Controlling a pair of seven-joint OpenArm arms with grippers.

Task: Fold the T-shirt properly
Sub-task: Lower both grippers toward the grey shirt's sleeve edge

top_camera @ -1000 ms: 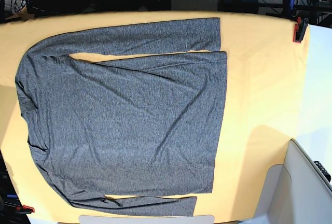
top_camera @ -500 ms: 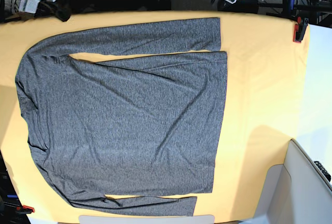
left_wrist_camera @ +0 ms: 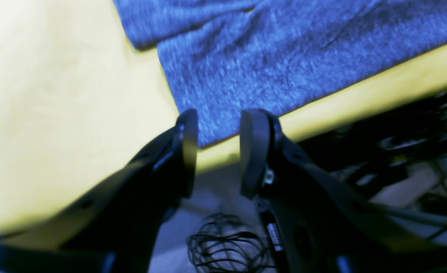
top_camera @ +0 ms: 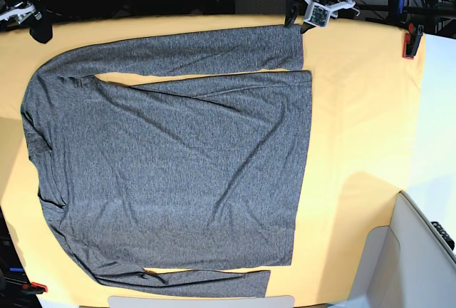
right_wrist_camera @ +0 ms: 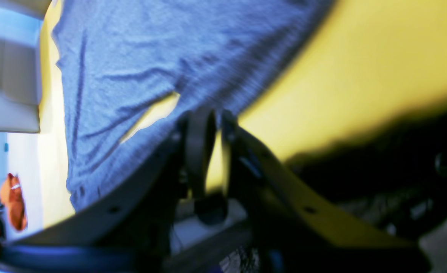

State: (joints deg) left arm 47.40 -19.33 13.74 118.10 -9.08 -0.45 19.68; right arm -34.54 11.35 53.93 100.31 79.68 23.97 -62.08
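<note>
At the upper left of the base view the right gripper [top_camera: 37, 28] hangs by the shoulder, fingers slightly apart. The T-shirt [top_camera: 178, 158] lies flat on the yellow cloth [top_camera: 356, 122], sleeves running left-right. At upper right, the left gripper [top_camera: 298, 21] gapes over the cuff (both wrist views show the table edge below).

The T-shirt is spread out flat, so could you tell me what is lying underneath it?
The T-shirt lies on a yellow cloth, which shows all round its edges. Whatever is beneath the shirt's middle, and under the cloth itself, is covered.
</note>
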